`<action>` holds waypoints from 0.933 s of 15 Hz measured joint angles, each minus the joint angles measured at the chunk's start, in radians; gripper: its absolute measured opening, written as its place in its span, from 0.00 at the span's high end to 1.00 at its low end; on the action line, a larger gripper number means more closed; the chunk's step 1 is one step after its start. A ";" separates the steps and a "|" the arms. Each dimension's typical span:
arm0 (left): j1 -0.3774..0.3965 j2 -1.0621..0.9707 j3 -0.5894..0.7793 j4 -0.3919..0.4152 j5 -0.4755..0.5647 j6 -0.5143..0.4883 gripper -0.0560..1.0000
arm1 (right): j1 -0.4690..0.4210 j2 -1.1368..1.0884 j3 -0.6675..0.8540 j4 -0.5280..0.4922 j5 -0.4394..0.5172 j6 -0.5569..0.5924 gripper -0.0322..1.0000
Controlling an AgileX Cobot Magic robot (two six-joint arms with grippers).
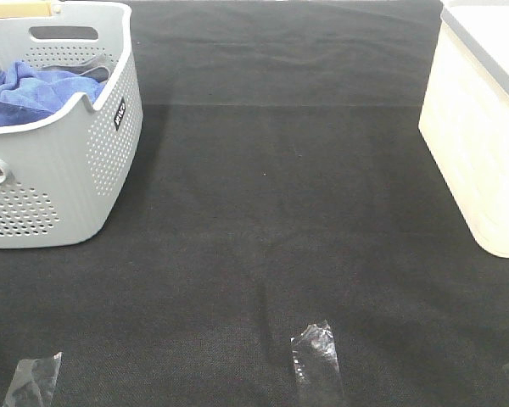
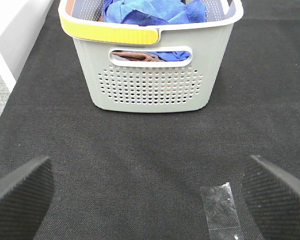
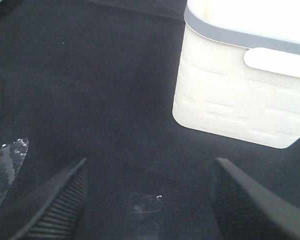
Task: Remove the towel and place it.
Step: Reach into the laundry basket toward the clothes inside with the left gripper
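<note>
The royal-blue towel (image 1: 34,91) lies crumpled inside the grey perforated basket (image 1: 85,170) at the left of the exterior high view. In the left wrist view the towel (image 2: 150,11) bulges above the basket (image 2: 150,85). My left gripper (image 2: 147,200) is open over the black mat, well short of the basket, nothing between its fingers. My right gripper (image 3: 150,205) is open above the mat, apart from the white basket. Neither gripper shows in the exterior high view.
A white basket (image 1: 483,127) with a grey rim stands at the right, also in the right wrist view as the white basket (image 3: 240,95). A brownish cloth (image 2: 135,55) shows through the grey basket's handle slot. Clear tape pieces (image 1: 318,360) (image 1: 32,377) stick to the black mat (image 1: 280,212).
</note>
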 joint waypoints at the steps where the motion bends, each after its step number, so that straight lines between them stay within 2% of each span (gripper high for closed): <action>1: 0.000 0.000 0.000 0.000 0.000 0.000 0.03 | 0.000 0.000 0.000 0.000 0.000 0.000 0.29; 14: 0.000 0.000 0.000 0.000 0.000 0.000 0.03 | 0.000 0.000 0.000 0.000 0.000 0.000 0.29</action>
